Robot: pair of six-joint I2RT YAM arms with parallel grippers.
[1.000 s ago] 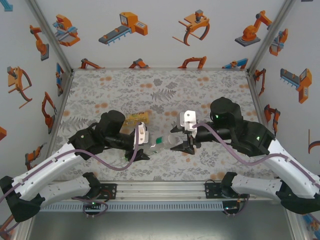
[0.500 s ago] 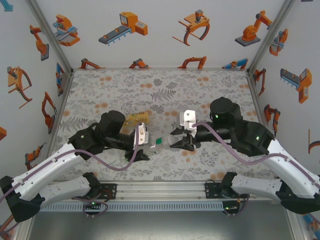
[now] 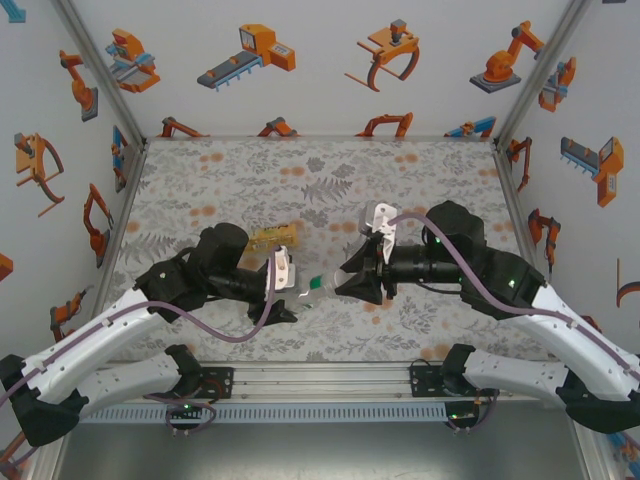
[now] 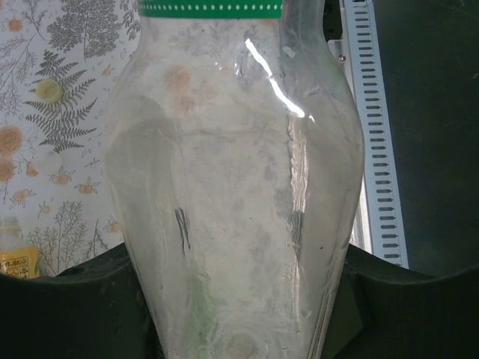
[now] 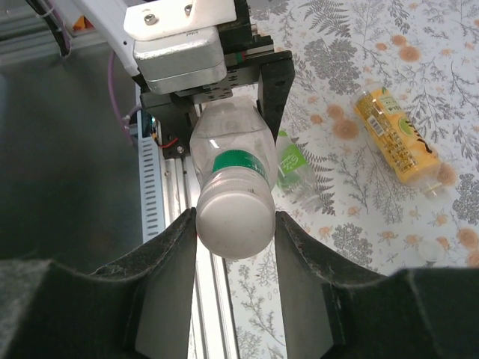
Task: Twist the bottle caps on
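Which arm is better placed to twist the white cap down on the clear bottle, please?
The right. Its jaws press on both sides of the white cap, in line with the neck, while the left jaws clamp the body of the clear bottle to steady it.

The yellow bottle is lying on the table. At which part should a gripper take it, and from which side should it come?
Take the yellow bottle across the middle of its labelled body, coming straight down from above and closing on its two long sides. It lies flat on the table, so its top and sides are open to reach. A hold at the middle would probably leave the narrow neck end free.
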